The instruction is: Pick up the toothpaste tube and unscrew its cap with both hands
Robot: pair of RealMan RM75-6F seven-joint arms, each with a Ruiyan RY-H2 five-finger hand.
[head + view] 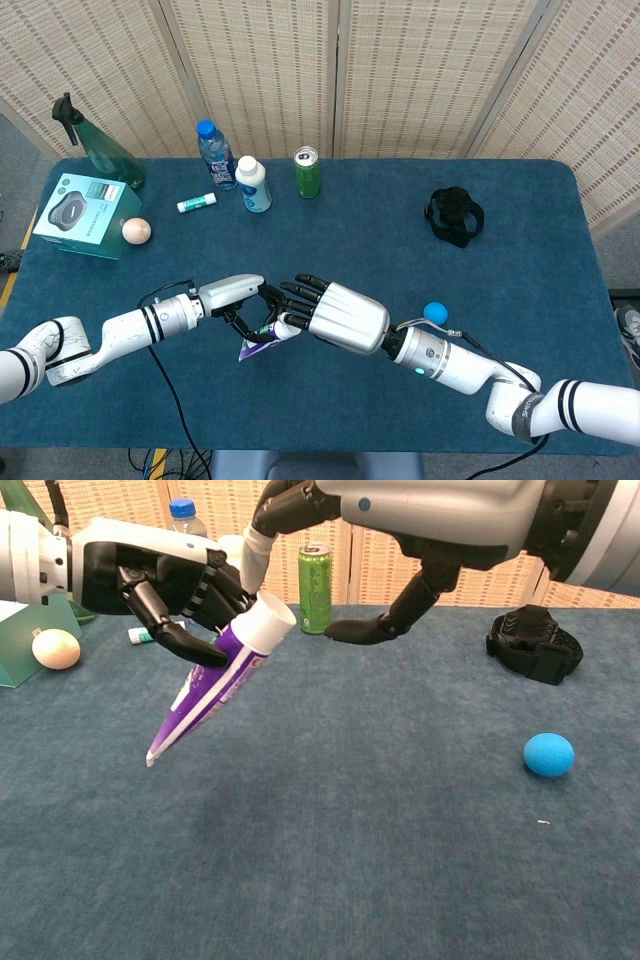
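Purple toothpaste tube (pixel 213 685) between left fingers (pixel 160 615)

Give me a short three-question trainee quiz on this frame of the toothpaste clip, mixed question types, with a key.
1. True or false: the toothpaste tube lies flat on the table.
2. Which hand grips the tube near its white cap? A) left hand B) right hand C) both
3. Fill in: the right hand's fingers are ____ above the cap, not closed on it.

Key:
1. False; it is held in the air, cap up and tail slanting down.
2. A; the left hand's fingers wrap the tube just below the cap.
3. Spread; the cap is on the tube and the right hand holds nothing.
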